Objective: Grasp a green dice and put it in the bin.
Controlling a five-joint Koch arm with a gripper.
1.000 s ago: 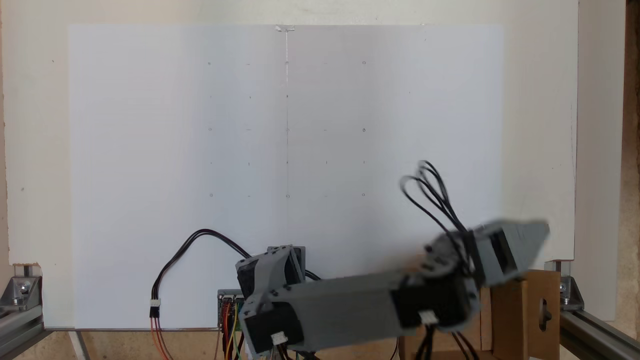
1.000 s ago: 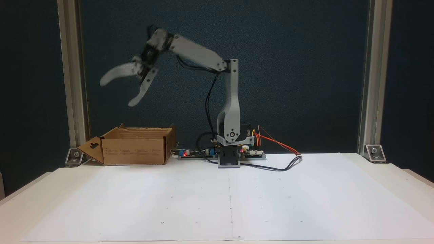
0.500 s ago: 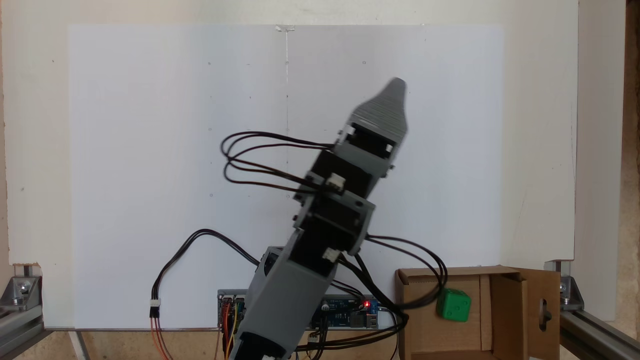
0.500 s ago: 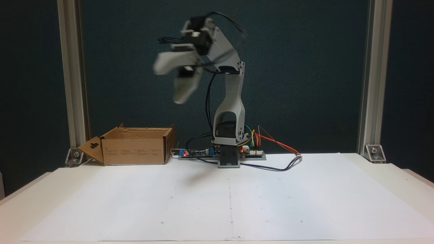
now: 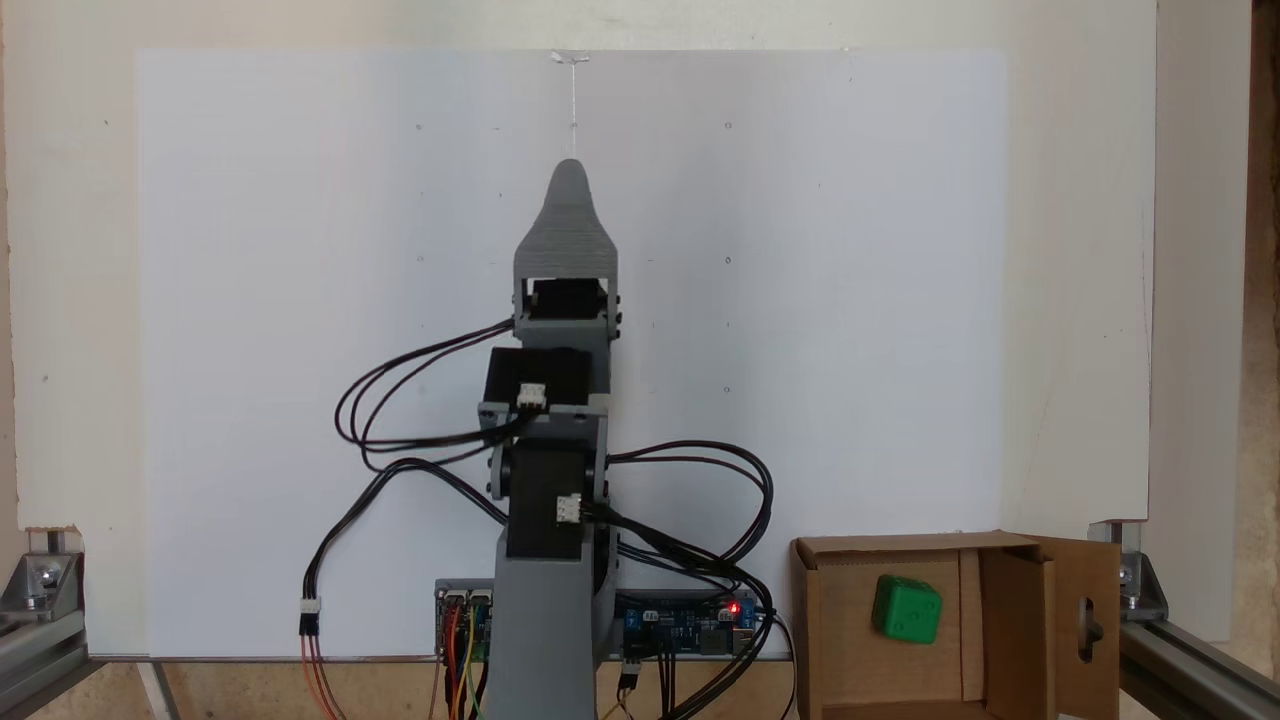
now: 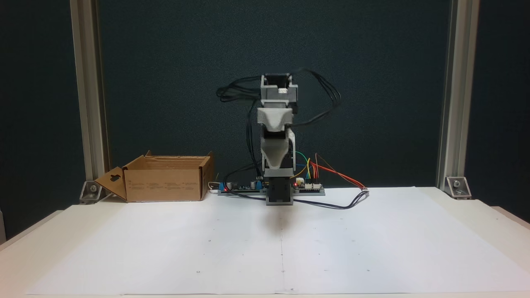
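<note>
Paper [image 6: 165,248] covers the table before a dark wall [image 6: 372,82]; end effector [image 6: 276,159] state unclear.

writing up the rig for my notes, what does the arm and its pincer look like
The arm is built of grey ribbed plastic links with black motor blocks between them. Thin black cables loop out at its sides into small white plugs. The pincer has pale grey tapering fingers with a rounded tip. At the base sit circuit boards with red lights and coloured wires.
</note>
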